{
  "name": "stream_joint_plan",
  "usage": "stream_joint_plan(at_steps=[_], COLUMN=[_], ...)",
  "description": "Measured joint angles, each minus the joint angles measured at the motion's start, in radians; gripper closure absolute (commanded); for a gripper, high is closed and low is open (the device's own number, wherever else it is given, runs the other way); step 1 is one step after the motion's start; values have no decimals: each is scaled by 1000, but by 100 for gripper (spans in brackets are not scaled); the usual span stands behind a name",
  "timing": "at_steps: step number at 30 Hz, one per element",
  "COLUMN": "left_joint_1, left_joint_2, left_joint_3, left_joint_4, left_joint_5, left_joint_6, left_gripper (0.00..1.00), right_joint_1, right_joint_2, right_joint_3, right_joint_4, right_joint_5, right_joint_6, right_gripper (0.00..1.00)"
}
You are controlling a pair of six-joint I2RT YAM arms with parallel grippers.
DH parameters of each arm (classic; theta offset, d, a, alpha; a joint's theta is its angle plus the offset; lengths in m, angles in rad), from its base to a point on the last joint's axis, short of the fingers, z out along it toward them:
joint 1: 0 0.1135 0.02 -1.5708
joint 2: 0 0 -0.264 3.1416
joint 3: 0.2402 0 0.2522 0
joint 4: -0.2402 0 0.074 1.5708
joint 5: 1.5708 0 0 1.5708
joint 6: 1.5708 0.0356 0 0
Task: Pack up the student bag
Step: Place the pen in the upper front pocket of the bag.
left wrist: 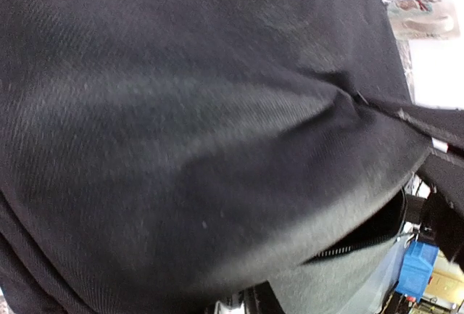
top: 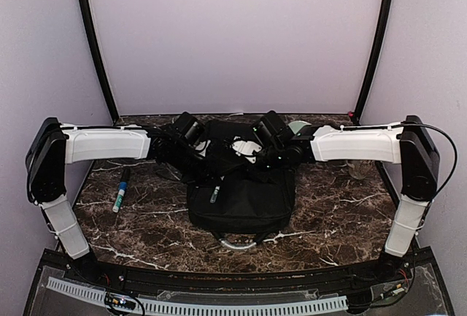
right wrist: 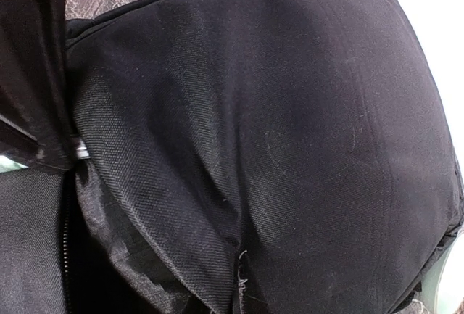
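The student bag (top: 241,201) is a black backpack lying mid-table with its grey handle (top: 239,243) toward the near edge. Its far end lies beyond my two grippers. My left gripper (top: 198,148) is just left of the bag's middle and my right gripper (top: 257,157) just right of it, each shut on black fabric. Bag cloth (left wrist: 181,111) fills the left wrist view, with an open zipper (left wrist: 362,243) at lower right. The right wrist view shows bag fabric (right wrist: 275,111) puckered into folds at the bottom centre, which hides my fingers.
A marker with a teal end (top: 120,192) lies on the marble table (top: 328,214) left of the bag. A slim pen-like item (top: 214,193) rests on the bag's top. Something white (top: 244,146) shows between the grippers, and a pale green thing (top: 298,126) sits behind the right arm.
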Motion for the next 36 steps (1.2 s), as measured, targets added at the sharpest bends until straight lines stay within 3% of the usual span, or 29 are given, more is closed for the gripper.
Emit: stream_joint_plan(at_steps=[4,11,20,28,33,36], left_joint_1=[0,-1,-13,-74,-74,-77], left_joint_2=[21,-37,-304,-317,-283,-234], left_joint_3=[28,4,-163,-237,-237,-236], left_joint_4=[-16,-35,-133,-108,-60,-50], left_joint_5=[-17,-37,-67,-45,-25,-18], left_joint_6=[-18,-7,11,8,3,2], left_gripper=[77,61,61,83,71,70], right_joint_1=[0,1,1,1,1,1], right_joint_2=[0,0,0,0,0,0], right_joint_3=[0,0,0,1,1,1], right_joint_4=[2,5,2,2,-2,-2], right_joint_5=[-2,-14,-21,-23,-29,-31], right_joint_6=[-2,-7,-8,-8,-7,-8], right_gripper=[98,98,98,98,98,98])
